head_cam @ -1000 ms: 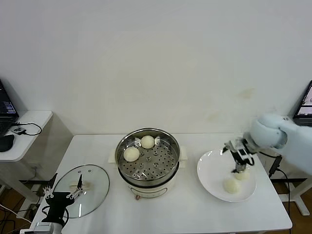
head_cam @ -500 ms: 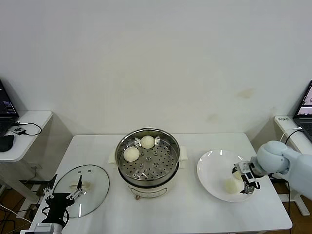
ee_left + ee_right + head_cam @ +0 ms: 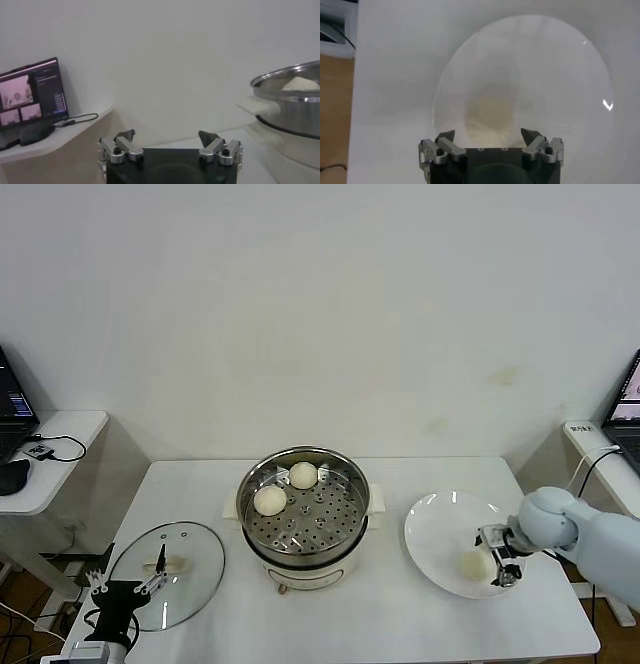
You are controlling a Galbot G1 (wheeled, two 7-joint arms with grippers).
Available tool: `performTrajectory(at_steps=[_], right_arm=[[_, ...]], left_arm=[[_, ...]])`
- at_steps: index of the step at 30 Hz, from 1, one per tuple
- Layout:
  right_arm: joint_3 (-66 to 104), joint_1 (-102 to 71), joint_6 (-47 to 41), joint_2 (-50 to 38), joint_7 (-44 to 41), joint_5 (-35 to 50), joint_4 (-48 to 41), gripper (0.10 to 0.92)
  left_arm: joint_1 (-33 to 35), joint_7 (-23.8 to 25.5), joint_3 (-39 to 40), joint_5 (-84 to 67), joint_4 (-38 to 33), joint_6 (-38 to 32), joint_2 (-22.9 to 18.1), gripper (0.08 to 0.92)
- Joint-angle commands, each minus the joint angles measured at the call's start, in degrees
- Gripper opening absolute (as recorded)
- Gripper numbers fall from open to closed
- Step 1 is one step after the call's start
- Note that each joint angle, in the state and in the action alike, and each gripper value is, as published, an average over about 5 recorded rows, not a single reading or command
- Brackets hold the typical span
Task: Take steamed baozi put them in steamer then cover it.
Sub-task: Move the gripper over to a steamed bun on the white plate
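The steamer [image 3: 305, 519] stands mid-table with two baozi [image 3: 269, 500] [image 3: 303, 475] on its perforated tray. On the white plate [image 3: 435, 529] at the right I see one baozi [image 3: 471, 564]; a second one does not show. My right gripper [image 3: 497, 556] is low at the plate's right side, right beside that baozi. In the right wrist view the gripper [image 3: 488, 134] is open, with the baozi [image 3: 490, 116] just ahead between the spread fingertips. The glass cover [image 3: 190, 559] lies flat at the front left. My left gripper [image 3: 128, 589] is parked open at its near edge.
In the left wrist view the steamer's rim [image 3: 287, 85] with a baozi [image 3: 300, 83] shows beside the open left gripper [image 3: 167, 135]. A side table with a laptop and cables [image 3: 40, 449] stands at the far left. A laptop [image 3: 625, 399] is at the far right.
My right gripper has come down from above the plate to its right side, level with the front baozi. The second plate baozi no longer shows. The left arm has not moved.
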Motion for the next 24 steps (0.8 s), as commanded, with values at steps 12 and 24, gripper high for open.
performTrajectory(at_steps=[12, 24], right_arm=[[1.1, -1.8, -0.2, 4.1, 0.8, -1.2, -3.9, 0.716], [0.3, 3.7, -0.8, 3.0, -1.2, 1.8, -2.1, 0.645]], left_arm=[[-0.1, 0.0, -0.1, 0.0, 0.2, -0.1, 0.0, 0.823], [-0.1, -0.1, -0.2, -0.1, 0.2, -0.1, 0.1, 0.823]])
